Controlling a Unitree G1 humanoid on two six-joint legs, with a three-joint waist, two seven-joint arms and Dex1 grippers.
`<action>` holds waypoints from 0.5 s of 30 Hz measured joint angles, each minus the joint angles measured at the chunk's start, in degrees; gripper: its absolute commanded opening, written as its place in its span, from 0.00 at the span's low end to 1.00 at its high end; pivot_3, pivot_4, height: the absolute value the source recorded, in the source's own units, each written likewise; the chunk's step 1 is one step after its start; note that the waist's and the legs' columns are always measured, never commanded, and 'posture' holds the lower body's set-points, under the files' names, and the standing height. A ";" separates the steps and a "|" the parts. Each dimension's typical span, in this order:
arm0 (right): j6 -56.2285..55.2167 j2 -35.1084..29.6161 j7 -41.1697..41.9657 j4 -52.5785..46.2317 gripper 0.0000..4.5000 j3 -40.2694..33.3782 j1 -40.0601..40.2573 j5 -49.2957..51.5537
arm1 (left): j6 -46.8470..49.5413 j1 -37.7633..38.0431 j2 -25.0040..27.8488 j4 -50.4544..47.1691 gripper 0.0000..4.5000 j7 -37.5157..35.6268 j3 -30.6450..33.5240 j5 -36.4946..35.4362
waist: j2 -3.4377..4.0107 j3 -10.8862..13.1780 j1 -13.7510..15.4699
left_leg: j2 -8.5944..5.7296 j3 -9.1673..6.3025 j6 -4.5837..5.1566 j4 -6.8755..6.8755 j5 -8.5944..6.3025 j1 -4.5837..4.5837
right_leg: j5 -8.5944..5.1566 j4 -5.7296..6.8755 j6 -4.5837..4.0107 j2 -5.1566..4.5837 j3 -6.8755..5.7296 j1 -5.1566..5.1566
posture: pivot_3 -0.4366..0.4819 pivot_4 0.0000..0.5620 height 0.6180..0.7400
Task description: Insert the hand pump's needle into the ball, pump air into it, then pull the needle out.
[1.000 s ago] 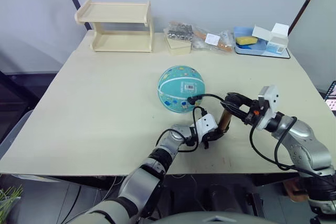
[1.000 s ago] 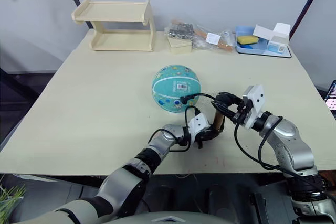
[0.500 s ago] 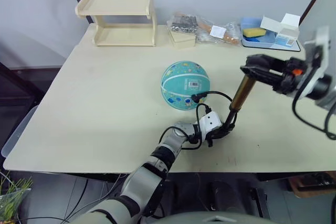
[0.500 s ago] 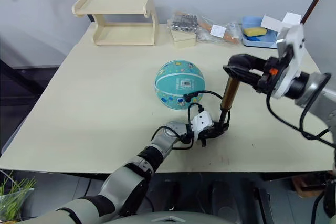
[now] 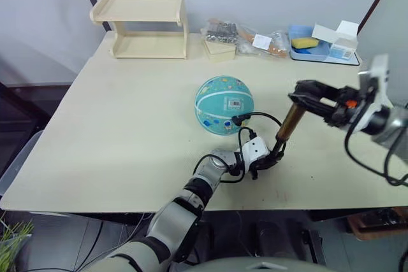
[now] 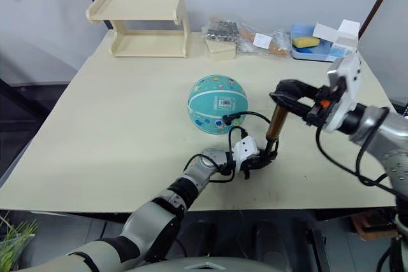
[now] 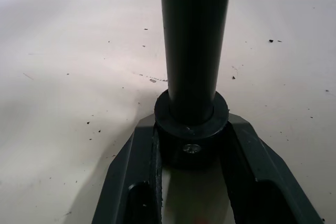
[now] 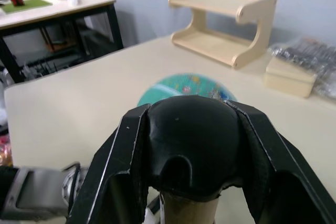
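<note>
Pumping step in hand: needle seated, pump handle drawn up.

The ball (image 5: 224, 106) sits mid-surface (image 5: 115, 125), the black hose (image 5: 258, 117) curving from its near side, where the needle looks inserted, though too small to confirm. The left gripper (image 5: 266, 161) has its fingers clenched on the base of the hand pump (image 5: 285, 130); the right gripper (image 5: 302, 96) grasps the pump's handle (image 8: 189, 141). Next likely calls for a straight downward push with the base held steady.
</note>
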 measured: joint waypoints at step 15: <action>-10.43 6.43 5.39 6.30 0.37 9.11 6.13 -15.91 | 0.09 0.82 0.20 -0.13 0.23 0.22 0.04 -0.07 | -0.07 -0.79 -0.02 | 0.20 0.03 -0.09 -0.09 -0.05 0.09 | 0.00 0.00 -0.03 0.16 -0.01 -0.02 | 0.48 0.27 1.00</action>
